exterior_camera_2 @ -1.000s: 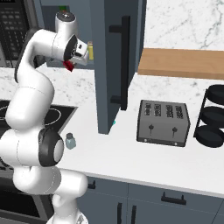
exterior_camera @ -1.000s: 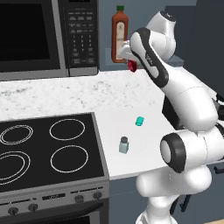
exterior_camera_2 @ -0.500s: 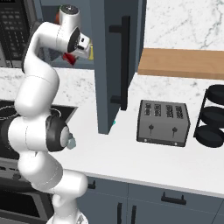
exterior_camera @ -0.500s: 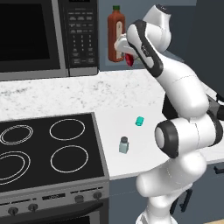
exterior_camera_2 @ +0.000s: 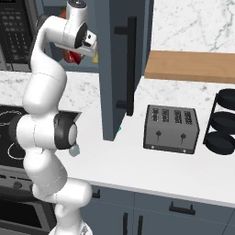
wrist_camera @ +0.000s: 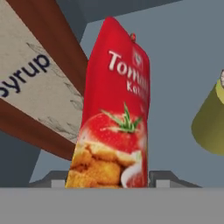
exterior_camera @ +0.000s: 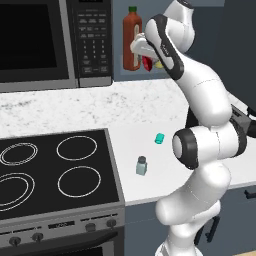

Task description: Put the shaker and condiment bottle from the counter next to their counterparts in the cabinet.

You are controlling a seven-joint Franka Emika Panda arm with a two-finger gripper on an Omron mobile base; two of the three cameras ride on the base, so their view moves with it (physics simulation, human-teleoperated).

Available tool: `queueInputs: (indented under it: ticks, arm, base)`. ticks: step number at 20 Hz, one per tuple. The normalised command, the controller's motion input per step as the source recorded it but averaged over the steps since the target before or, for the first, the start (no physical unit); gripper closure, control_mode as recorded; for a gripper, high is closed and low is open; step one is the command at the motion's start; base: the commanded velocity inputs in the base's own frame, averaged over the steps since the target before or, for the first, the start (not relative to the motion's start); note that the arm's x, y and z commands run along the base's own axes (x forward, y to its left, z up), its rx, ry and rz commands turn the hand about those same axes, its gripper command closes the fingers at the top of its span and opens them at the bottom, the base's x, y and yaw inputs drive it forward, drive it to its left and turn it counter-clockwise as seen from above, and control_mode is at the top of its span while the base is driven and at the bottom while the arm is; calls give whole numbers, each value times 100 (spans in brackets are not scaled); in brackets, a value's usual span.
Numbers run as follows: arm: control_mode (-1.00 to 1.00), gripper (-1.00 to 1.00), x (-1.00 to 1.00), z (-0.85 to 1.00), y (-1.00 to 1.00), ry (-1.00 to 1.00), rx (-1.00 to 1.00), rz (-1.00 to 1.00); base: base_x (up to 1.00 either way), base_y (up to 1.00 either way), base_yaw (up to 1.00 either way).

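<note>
One red bottle [wrist_camera: 114,109] sits between the gripper [wrist_camera: 109,178] tips inside the cabinet [exterior_camera: 200,30] — whether clamped or freed cannot be told. Syrup bottle [wrist_camera: 35,83] at its 9 o'clock, yellow shaker [wrist_camera: 212,122] at 3. Grey shaker [exterior_camera: 141,165] stands on the counter [exterior_camera: 150,135] — teal cylinder [exterior_camera: 159,138] near, at 1 o'clock.

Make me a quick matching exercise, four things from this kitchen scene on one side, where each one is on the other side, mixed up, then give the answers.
1. shaker
2. condiment bottle
3. tall sauce bottle
4. toaster

A. in the cabinet, just left of the arm
B. on the counter, beside the stove
C. on the counter, right of the open cabinet door
D. close in front of the hand camera, in the cabinet

Pairs: 1-B, 2-D, 3-A, 4-C
</note>
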Motion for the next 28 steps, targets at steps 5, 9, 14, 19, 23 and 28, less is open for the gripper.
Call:
queueInputs:
  ticks: [5,9,14,19,23,28]
  arm:
    - [-100,-100,15,0,-1,0,0,3]
    - [-100,-100,20,0,0,-1,1,2]
    - [-100,-100,1,9,0,-2,10,5]
    - [-100,-100,-44,36,0,-7,15,7]
    - [-100,-100,-87,22,0,0,1,3]
    - [-100,-100,-100,0,-2,-6,0,2]
  base:
    - [0,0,0]
    - [0,0,0]
    - [0,0,0]
    - [0,0,0]
    - [0,0,0]
    - [0,0,0]
